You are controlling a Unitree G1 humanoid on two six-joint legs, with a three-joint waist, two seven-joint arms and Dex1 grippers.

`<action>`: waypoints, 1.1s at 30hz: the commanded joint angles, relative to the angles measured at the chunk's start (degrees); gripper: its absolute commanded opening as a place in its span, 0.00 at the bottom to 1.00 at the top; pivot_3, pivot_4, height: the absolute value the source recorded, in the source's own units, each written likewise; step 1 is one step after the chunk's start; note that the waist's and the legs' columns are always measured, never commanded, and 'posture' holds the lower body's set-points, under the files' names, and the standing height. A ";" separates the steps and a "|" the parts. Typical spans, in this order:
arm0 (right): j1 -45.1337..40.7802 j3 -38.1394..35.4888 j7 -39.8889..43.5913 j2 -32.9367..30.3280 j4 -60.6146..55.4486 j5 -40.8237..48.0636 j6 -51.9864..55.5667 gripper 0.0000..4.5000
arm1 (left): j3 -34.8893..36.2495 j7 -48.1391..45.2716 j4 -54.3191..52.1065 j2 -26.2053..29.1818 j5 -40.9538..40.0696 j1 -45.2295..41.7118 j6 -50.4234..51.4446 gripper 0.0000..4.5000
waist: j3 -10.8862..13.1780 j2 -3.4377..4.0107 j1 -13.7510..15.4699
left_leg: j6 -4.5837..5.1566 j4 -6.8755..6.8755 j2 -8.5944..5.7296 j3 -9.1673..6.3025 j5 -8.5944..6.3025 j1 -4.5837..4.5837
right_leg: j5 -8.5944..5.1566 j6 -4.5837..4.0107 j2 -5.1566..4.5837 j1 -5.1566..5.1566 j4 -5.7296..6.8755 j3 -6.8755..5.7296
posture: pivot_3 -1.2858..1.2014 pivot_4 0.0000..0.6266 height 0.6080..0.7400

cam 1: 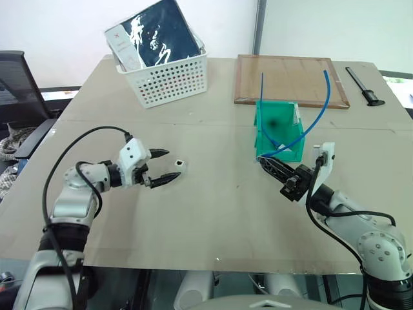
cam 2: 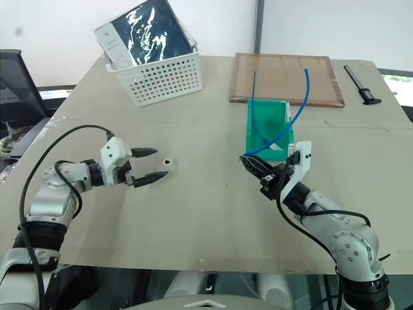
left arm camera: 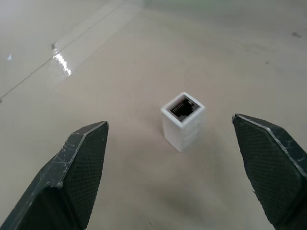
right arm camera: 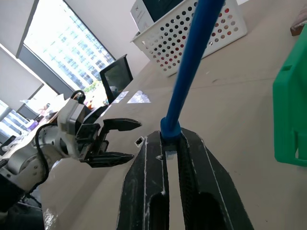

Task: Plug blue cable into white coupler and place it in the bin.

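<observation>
White basket [cam 1: 169, 79] with dark packet [cam 1: 159, 29], far beyond left gripper [cam 1: 164, 166]; wooden board [cam 1: 290, 80] and black tool [cam 1: 363, 86] far beyond right gripper [cam 1: 266, 161]. Second blue cable [cam 1: 262, 97] upright in bin [cam 1: 279, 131], just past right gripper's tips. Bare tabletop [cam 1: 213, 213] between the two grippers, nothing in the way.

Coupler [left arm camera: 183, 120]: tiny white block, standing on table, dark socket with metal contacts facing up. Just past left gripper's tips, centred between the spread fingers [left arm camera: 79, 167], touching neither.

Cable [right arm camera: 193, 62]: thin, bright blue, clamped at plug end between right gripper's closed fingers [right arm camera: 148, 187], curving up and away over bin. Well apart from coupler.
</observation>
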 commanded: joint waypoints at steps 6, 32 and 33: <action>2.38 -0.79 -1.17 0.00 -4.81 -0.59 -0.96 0.00 | -3.62 -6.51 15.77 -1.85 5.26 -9.44 -10.69 0.94 | 0.01 -0.01 -0.25 | 0.00 -0.08 0.01 0.08 0.00 -0.05 | 0.00 0.00 0.00 -0.13 0.02 0.06 | 0.52 0.24 0.99; -1.61 5.54 12.41 -14.04 -4.10 -18.53 -2.28 0.00 | -11.27 -1.78 -15.27 -14.01 3.50 -4.32 11.71 0.09 | 0.00 -0.03 -0.08 | 0.00 0.07 0.00 0.01 0.00 -0.13 | 0.00 0.02 0.00 -0.09 0.04 0.04 | 0.52 0.24 0.99; -2.34 6.41 14.48 -14.49 -3.37 -20.02 -3.41 0.00 | -12.00 -0.65 -15.67 -15.17 3.92 -4.62 12.20 0.09 | 0.00 -0.03 -0.08 | 0.00 0.08 0.00 0.03 0.00 -0.13 | 0.00 0.03 0.00 -0.09 0.04 0.04 | 0.52 0.24 0.99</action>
